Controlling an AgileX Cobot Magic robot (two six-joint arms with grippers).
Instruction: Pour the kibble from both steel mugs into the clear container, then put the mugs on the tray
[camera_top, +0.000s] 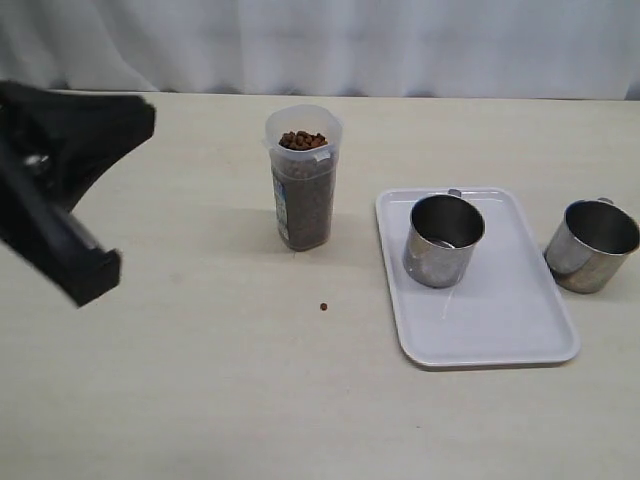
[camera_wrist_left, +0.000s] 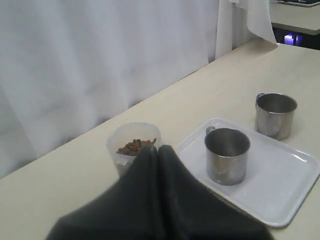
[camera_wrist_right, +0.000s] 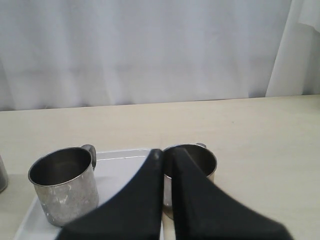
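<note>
Pale beige tabletop (camera_top: 200, 400) carries everything. Closest, the left gripper (camera_wrist_left: 157, 150) has its fingers pressed together on nothing; just beyond their tips stands the single clear container (camera_wrist_left: 116, 150), filled nearly to the rim with kibble (camera_wrist_left: 134, 146), and one stray pellet (camera_top: 324, 307) lies near its base. The right gripper (camera_wrist_right: 167, 152) is likewise closed and empty. Just past its fingertips, one steel mug (camera_wrist_right: 205, 165) stands on the tabletop beside the single tray (camera_wrist_right: 120, 165); the other steel mug (camera_wrist_right: 64, 185) stands on that tray, aside from the fingers. Both show bare steel inside. Farthest back hangs a white curtain (camera_wrist_right: 150, 50).
</note>
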